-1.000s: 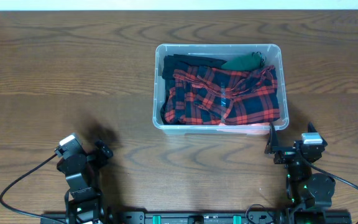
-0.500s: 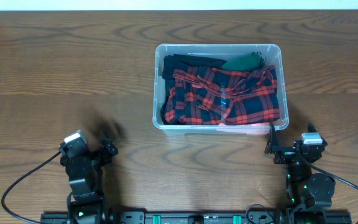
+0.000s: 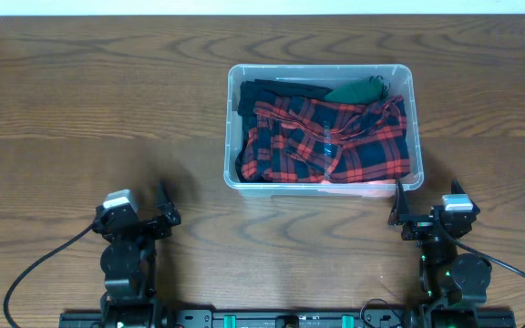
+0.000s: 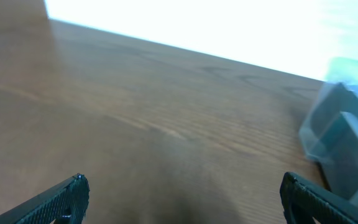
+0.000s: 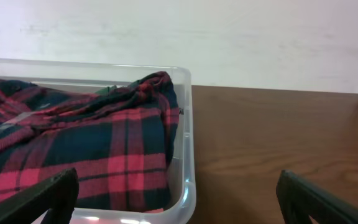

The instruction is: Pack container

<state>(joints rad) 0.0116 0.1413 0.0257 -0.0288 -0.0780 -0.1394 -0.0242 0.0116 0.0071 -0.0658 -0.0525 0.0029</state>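
- Overhead: the clear rectangular plastic container with rounded corners (image 3: 230, 128) sits right of centre on the brown wood-grain table (image 3: 89, 100). It's pretty stuffed. A red-and-black plaid cloth garment (image 3: 335, 141) covers most of it, with a dark green cloth (image 3: 358, 89) and a black cloth (image 3: 262, 91) at the far end. We spot nothing loose outside it, so we reckon the packing is about done. That would explain both arms sitting near their bases. The left gripper (image 3: 144, 214) is well apart from the container, and the right gripper (image 3: 424, 214) is just beside its near right corner.
- Left wrist: the fingers are spread wide with only bare table between them. The container (image 4: 340, 124) is a blur off to the right.
- Right wrist: the fingers are also wide apart and empty. The plaid garment (image 5: 104, 143) bunches up to the container's rim (image 5: 185, 124), so it may want tucking in.
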